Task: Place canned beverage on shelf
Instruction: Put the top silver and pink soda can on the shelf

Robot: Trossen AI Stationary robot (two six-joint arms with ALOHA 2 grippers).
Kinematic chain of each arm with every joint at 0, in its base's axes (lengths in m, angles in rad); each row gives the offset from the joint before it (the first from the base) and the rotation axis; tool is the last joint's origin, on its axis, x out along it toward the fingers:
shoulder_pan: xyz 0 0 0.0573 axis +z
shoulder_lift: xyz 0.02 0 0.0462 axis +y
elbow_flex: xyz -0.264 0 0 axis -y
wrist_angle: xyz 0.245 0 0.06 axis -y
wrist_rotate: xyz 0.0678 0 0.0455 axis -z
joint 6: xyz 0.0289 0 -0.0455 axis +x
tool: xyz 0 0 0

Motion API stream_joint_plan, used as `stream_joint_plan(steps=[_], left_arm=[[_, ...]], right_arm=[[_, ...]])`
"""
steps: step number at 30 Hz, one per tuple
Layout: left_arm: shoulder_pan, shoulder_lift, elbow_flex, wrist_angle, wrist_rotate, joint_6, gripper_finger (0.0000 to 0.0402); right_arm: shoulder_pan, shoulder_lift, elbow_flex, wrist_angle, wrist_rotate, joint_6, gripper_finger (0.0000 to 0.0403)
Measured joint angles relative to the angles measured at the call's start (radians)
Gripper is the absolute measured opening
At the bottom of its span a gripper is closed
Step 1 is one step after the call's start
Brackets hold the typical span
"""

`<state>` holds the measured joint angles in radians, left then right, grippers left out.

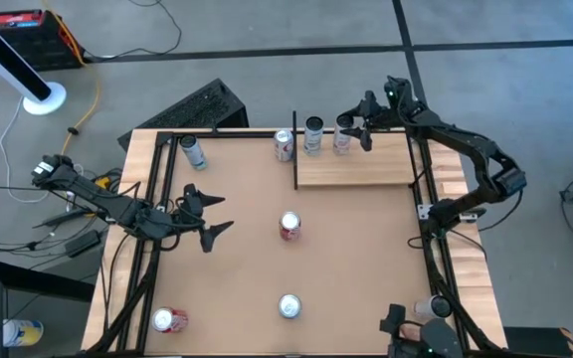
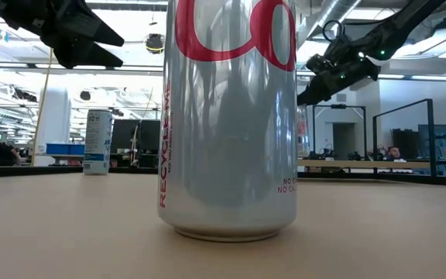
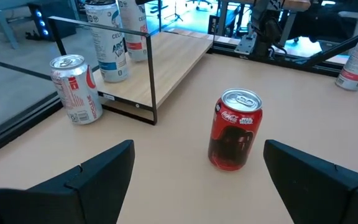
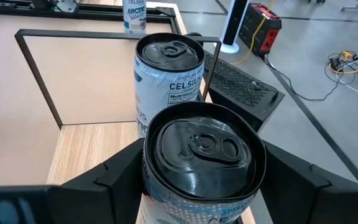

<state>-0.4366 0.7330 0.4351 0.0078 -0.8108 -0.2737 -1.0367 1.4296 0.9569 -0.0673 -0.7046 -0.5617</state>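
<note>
Presently, at the left of the high view, the left gripper (image 1: 210,216) hovers over the desk (image 1: 237,278) with its fingers (image 3: 98,180) spread wide and nothing between them. Its wrist view looks past those fingers at a red cola can (image 3: 235,129) standing upright on the bare desk, apart from both fingers. A silver can with red lettering (image 3: 76,89) stands upright on the desk just beside the black corner post of the shelf (image 3: 166,59).

Further left on the desk, a pale can (image 1: 192,151) stands near the far edge and another silver-and-red can (image 1: 170,319) stands near the front corner. At the middle front, a silver can (image 1: 288,305) stands closest to the low camera, filling that view (image 2: 231,116).

To the right, the shelf (image 1: 366,169) lies at the far side of the desk. Two Celsius cans stand upright on it. The first Celsius can (image 4: 168,81) stands free on the light-wood board. The right gripper (image 1: 351,131) sits at the second Celsius can (image 4: 202,158); its fingers (image 4: 114,177) flank this can on both sides, one against each flank, and the can's base rests at shelf level as far as can be told.
</note>
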Motion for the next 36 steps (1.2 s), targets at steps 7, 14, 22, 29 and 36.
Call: stream_joint_plan(steps=[7,14,22,29,36], left_arm=[[0.0,0.0,0.0,0.0,-0.002,0.0,0.0341],[0.0,0.0,0.0,-0.002,-0.002,0.0,0.0341],[0.0,0.0,0.0,-0.002,-0.002,0.007,0.0341],[0.0,0.0,0.0,-0.002,-0.001,0.007,0.0341],[0.0,0.0,0.0,-0.002,-0.001,0.006,0.0341]], right_arm=[[0.002,0.0,0.0,-0.005,0.003,0.0,0.0281],[0.002,-0.001,0.0,-0.01,0.005,-0.004,0.0281],[0.002,-0.001,0.0,-0.019,0.01,-0.013,0.0281],[0.002,-0.001,0.0,-0.029,0.025,-0.011,0.0308],[0.002,-0.003,0.001,-0.026,0.024,-0.004,0.0351]])
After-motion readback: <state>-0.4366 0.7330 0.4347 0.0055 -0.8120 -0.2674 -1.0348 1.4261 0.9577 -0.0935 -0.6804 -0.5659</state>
